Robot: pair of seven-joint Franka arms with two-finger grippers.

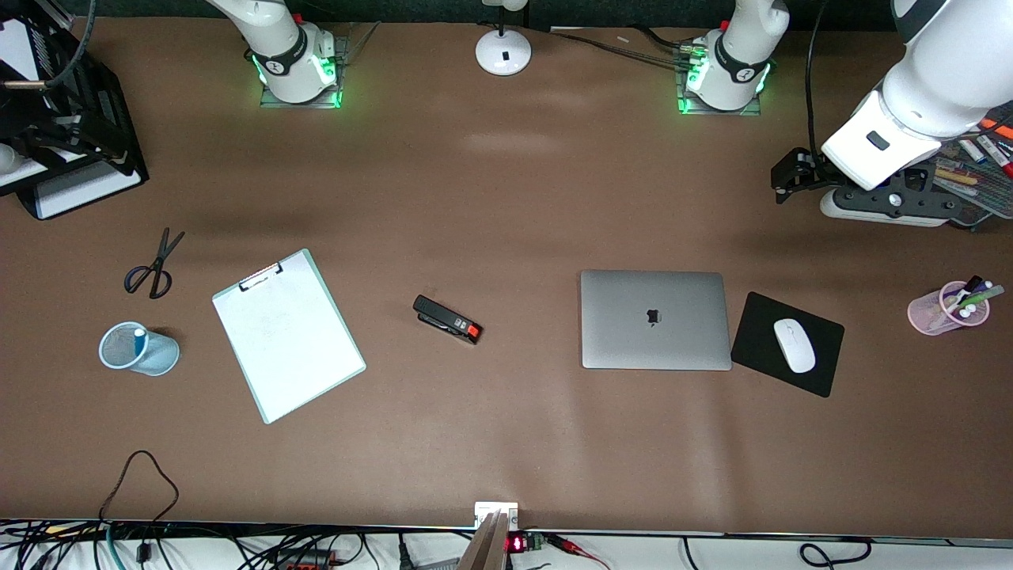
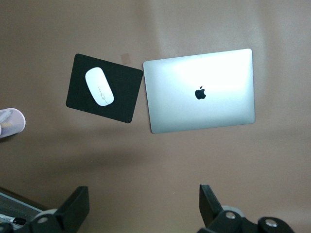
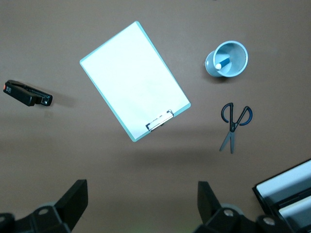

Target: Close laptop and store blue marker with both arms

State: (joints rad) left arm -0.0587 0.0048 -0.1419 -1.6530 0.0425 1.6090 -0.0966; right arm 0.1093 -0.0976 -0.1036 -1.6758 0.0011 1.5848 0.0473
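One laptop (image 1: 654, 320) closed, one blue marker (image 1: 140, 342) in cup (image 1: 138, 349), two arms raised.

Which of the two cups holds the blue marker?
The blue mesh cup beside the clipboard; the marker stands inside it. The pink cup holds other pens.
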